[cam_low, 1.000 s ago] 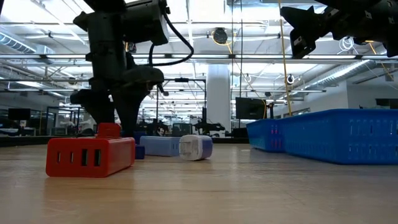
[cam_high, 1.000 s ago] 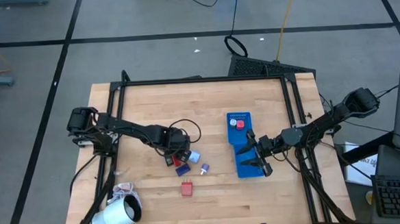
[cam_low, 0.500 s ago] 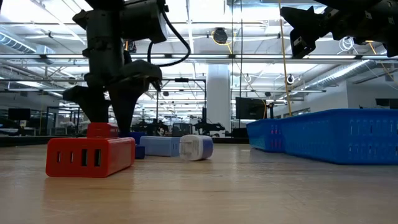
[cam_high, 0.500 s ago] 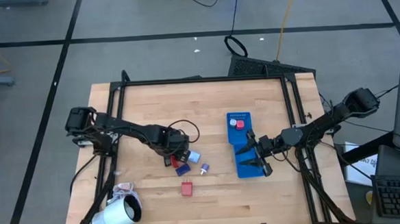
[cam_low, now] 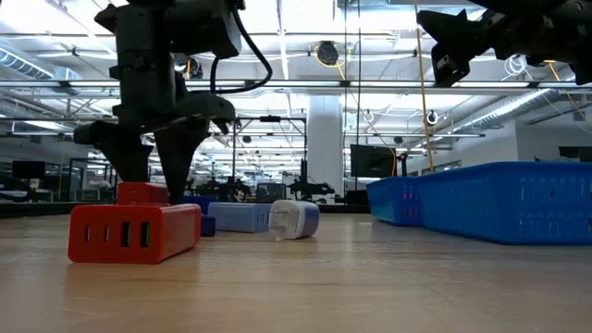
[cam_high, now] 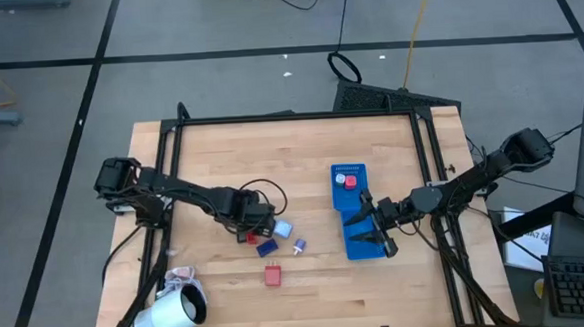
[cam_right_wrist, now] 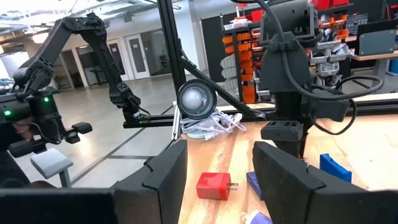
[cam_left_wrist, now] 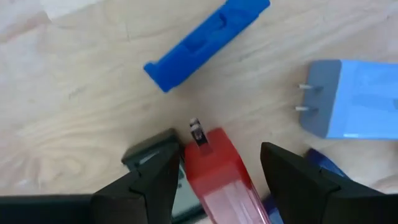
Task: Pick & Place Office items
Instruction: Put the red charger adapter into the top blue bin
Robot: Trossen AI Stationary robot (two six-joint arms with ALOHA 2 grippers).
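Near the middle of the wooden table (cam_high: 302, 163), the left gripper (cam_high: 249, 229) is lowered over a small red block (cam_left_wrist: 214, 171). Its two dark fingers (cam_left_wrist: 152, 171) stand spread on either side of the block with a gap showing on the one side, so the claw is released rather than clenched. Just beside it lie a light blue plug block (cam_high: 283, 228) with two metal prongs, a dark blue block (cam_high: 266, 247) and a small blue and white piece (cam_high: 299, 247). A larger red charger block (cam_high: 274, 275) sits apart from them, nearer the table's front edge. A big white roll (cam_high: 170, 317) rests at the front left corner. The right gripper (cam_high: 383, 239) hovers over the long blue tray (cam_high: 351, 172) on the right side of the table, fingers apart and empty. A red piece (cam_high: 350, 180) lies in the tray's far end.
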